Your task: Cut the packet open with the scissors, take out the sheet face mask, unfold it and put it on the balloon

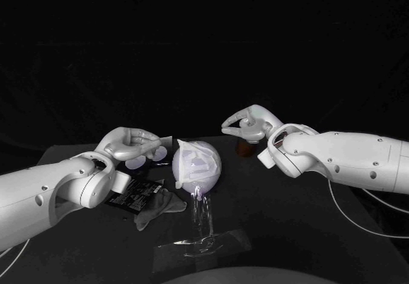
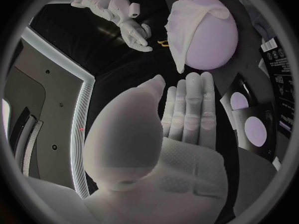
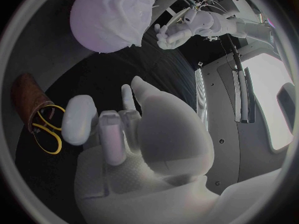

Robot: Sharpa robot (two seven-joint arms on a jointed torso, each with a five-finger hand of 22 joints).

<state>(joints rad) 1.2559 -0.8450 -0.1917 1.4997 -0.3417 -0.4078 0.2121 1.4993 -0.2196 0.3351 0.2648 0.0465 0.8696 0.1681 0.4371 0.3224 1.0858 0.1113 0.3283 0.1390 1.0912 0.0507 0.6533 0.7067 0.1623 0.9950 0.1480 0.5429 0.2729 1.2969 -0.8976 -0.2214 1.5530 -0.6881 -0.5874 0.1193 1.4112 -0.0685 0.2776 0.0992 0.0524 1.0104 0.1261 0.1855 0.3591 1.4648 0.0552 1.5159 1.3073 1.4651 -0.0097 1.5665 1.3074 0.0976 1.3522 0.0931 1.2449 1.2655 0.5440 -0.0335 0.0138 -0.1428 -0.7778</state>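
Black bench point(image 1: 289, 207): final step in hand

Sheet face mask point(image 1: 196, 161) drapes the balloon point(image 2: 215, 42) at mid-bench (an edge hangs loose). Left robot hand point(image 1: 132, 142) and right robot hand point(image 1: 250, 123) flank it, curled and empty. Next likely calls for smoothing.

The left arm point(image 1: 51, 189) and right arm point(image 1: 341, 157) are smooth, rounded white shells; small dark screws point(image 1: 337, 168) dot their casings; a thin white cable point(image 1: 343, 214) loops beneath the right; the left hand point(image 1: 129, 145) and right hand point(image 1: 252, 124) are white, jointed, pale-padded.
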